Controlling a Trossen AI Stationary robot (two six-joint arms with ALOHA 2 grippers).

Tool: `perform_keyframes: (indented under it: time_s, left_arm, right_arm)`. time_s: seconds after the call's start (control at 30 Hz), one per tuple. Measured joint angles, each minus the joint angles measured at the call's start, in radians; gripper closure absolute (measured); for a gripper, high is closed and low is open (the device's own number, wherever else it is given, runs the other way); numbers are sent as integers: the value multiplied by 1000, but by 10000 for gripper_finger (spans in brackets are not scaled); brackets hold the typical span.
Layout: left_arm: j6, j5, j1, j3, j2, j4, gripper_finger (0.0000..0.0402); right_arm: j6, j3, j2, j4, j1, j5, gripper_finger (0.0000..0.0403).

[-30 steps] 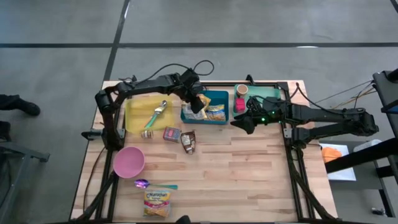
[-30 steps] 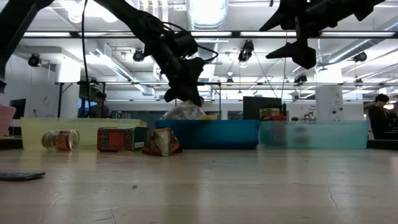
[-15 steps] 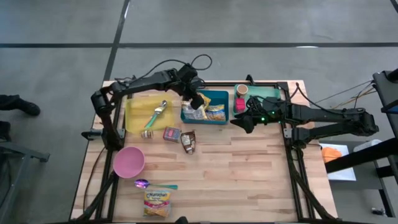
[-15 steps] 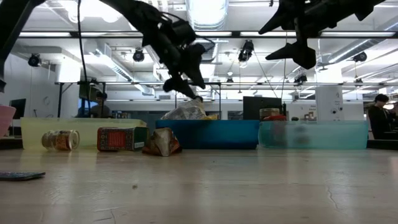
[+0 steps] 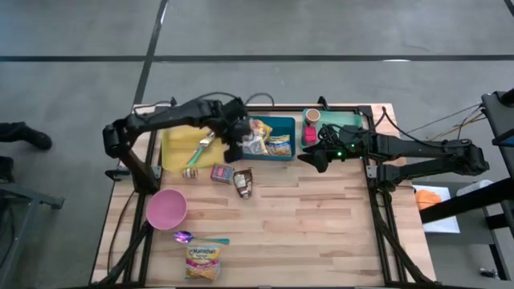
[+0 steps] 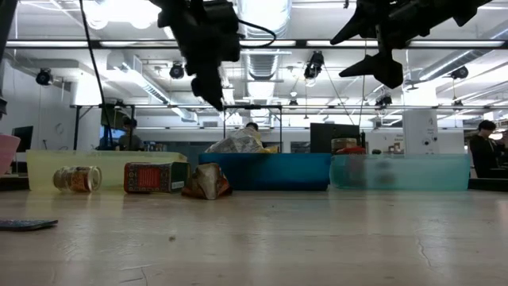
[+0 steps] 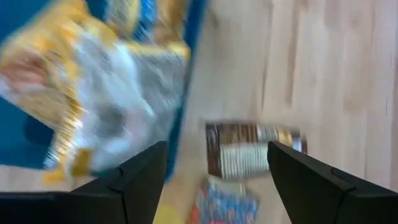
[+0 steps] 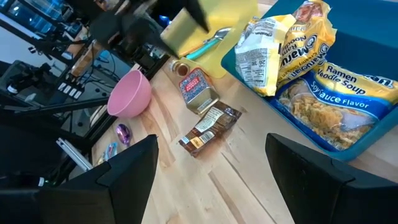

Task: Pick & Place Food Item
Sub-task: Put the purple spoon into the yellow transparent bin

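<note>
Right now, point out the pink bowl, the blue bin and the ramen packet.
pink bowl [image 5: 166,209], high view, its inside.
blue bin [image 6: 266,171], low view, front wall.
ramen packet [image 8: 339,99], right wrist view, printed front.

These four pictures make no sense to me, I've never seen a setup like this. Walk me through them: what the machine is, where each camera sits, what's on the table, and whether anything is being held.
It is a robot with two dark arms at a wooden table, each ending in a two-finger gripper. One camera looks straight down, one sits at table-top height, and one rides on each wrist, with that arm's own fingers at the picture's bottom.

The left gripper hangs open and empty at the left edge of the blue bin, which holds a crumpled bag and a ramen packet. The right gripper, also open and empty, waits in front of the teal bin.

Also there: a yellow tray, a pink bowl, a small jar, a red packet, a brown wrapper and a snack bag.
</note>
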Motion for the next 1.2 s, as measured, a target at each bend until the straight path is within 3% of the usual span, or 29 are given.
perform_keyframes:
  time_s: [0.33, 0.63, 0.97, 1.2]
  left_arm:
    - [51, -106, -173, -145, -13, -76, 122]
    - [-45, -108, -313, -300, -122, -86, 179]
    - [-146, -115, -628, -508, -313, -57, 202]
    - [-264, -116, -816, -603, -359, 96, 202]
  right_arm:
    - [3, 0, 0, 1, 18, -3, 108]
    - [13, 0, 0, 2, 19, -2, 108]
    - [40, 0, 40, 12, 19, 0, 108]
    - [49, 0, 119, 96, 19, -42, 109]
